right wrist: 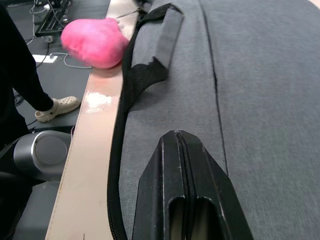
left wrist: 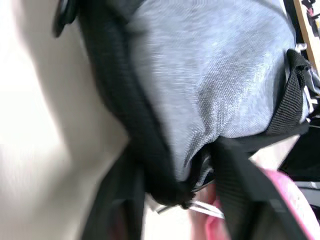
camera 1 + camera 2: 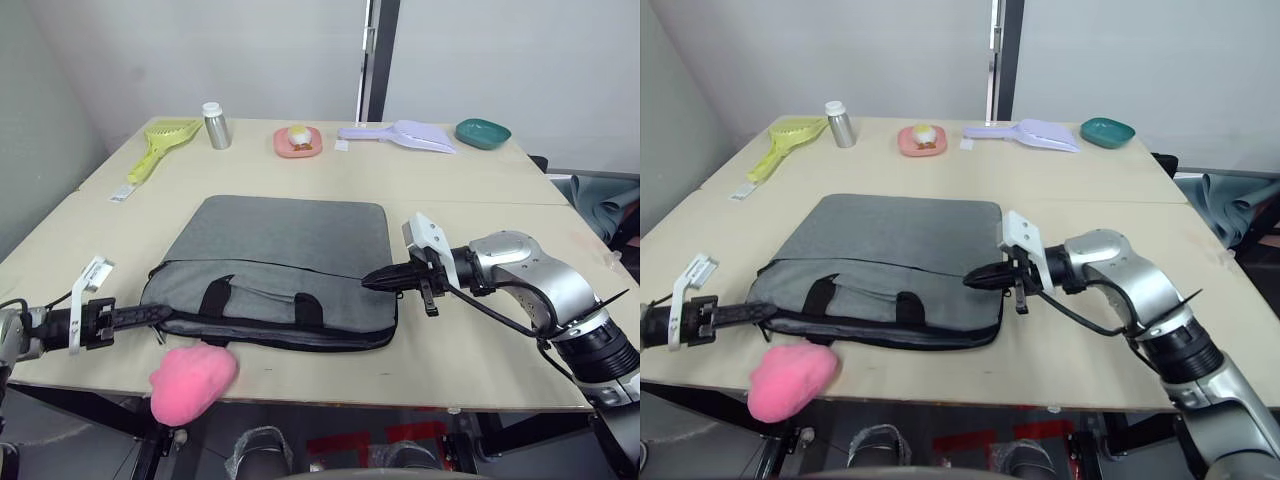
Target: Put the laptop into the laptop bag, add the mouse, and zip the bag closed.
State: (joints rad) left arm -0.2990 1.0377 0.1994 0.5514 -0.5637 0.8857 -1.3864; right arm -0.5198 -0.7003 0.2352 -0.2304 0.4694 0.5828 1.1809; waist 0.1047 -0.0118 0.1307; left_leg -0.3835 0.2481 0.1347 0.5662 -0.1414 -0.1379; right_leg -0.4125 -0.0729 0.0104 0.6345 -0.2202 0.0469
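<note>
Pink soft blob at the near worktop edge, just beside the laptop bag. Bag flat mid-worktop, looking full and near closed; laptop and mouse nowhere outside it. Judged step: zipping, likely the closing stretch. Left pincer at the bag's near left corner, touching the black trim; whether clamped on it, cannot tell. Right pincer pressed shut, empty, tip resting on the bag's right end. Next move probably calls for finding the zipper pull and drawing it along while the corner is held taut.
</note>
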